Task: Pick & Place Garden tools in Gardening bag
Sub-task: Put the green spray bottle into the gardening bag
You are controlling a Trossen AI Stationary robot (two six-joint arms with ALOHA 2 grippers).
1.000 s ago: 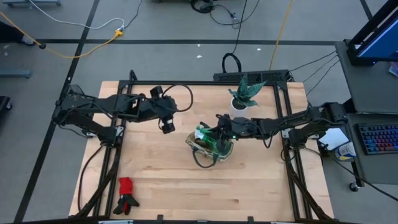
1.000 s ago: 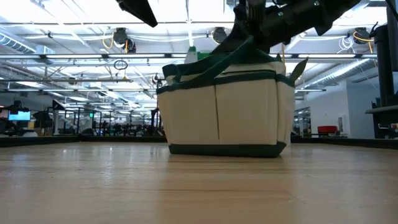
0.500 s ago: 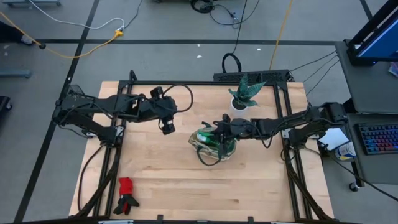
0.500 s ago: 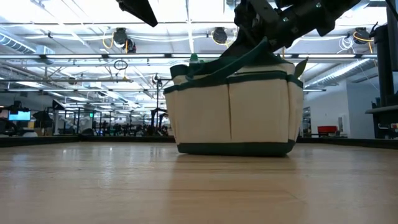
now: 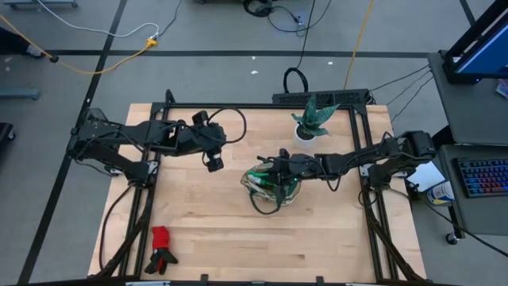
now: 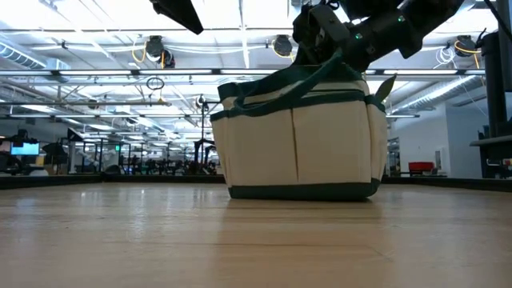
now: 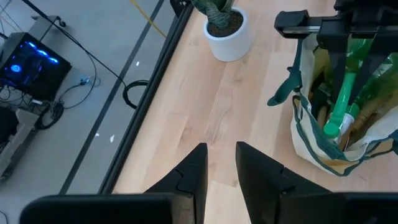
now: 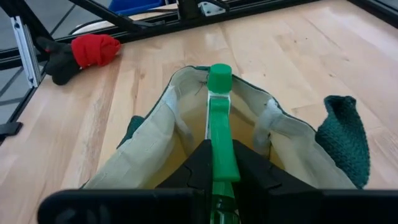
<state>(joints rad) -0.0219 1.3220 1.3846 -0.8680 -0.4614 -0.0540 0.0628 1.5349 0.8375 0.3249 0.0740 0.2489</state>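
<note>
The beige gardening bag (image 5: 266, 187) with dark green trim stands on its base mid-table, and also shows in the low view (image 6: 296, 144). My right gripper (image 5: 278, 169) is over its open mouth, shut on the green spray bottle (image 8: 219, 124). Wooden tool handles (image 7: 323, 93) stick up inside the bag. A green loop handle (image 6: 308, 74) rises toward my right gripper. My left gripper (image 5: 214, 163) is open and empty, above the table left of the bag. The red-and-black gloves (image 5: 163, 248) lie at the near left corner. My right gripper pinches the spray bottle's long green part (image 8: 219, 155) between its two fingers, which lie along it. The fingers come from the table's right side, slanting down. The bottle's round green end (image 8: 219, 78) points into the bag's mouth, and the bottle reaches in among the tools (image 7: 339, 106).
A spiky green plant in a white pot (image 5: 312, 119) stands at the far edge, right of the bag. Black frame rails (image 5: 262, 105) run along the table's far and side edges. Bare wood lies between the bag and the gloves.
My right gripper has gone down toward the bag with the spray bottle. In the low view the bottle's top has sunk below the bag's rim. The bag has slid a little toward the table's right edge, staying upright.
</note>
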